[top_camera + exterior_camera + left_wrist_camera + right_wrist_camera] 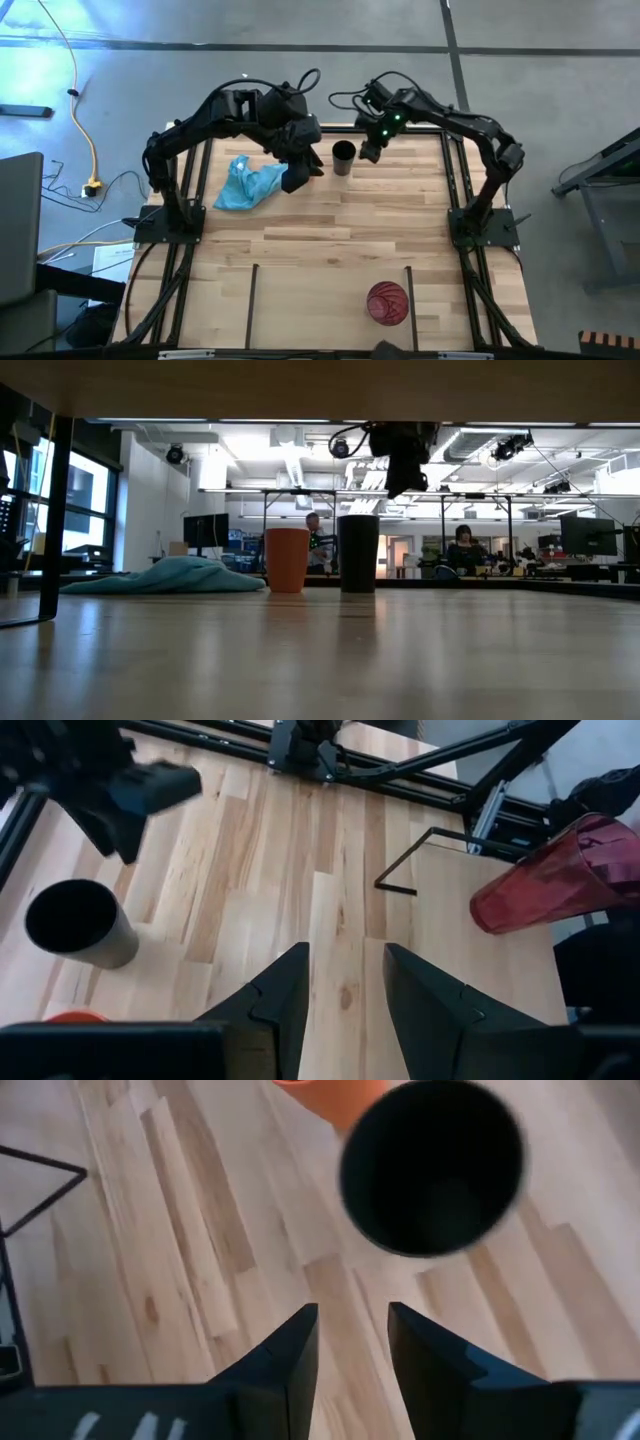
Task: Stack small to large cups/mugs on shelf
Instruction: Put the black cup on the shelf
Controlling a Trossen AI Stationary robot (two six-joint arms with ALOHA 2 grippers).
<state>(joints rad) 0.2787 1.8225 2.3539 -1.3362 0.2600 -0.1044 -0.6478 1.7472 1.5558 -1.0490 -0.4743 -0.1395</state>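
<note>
The right gripper hangs with its fingers parted and holding nothing, just beside the upright black cup near the table's far edge. The left gripper, also parted and holding nothing, is over the orange cup, which stands beside the black 1. The red cup stands near the front edge by 1 of the 2 black bars, and a blue cloth lies toward the far left corner.

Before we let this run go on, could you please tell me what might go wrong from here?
1. The orange cup and black cup stand close together; a tool coming down on one could knock over the other.
2. The right tool hangs open just above the black cup, and the left tool, also open, is close by, so the arms might collide.
</note>
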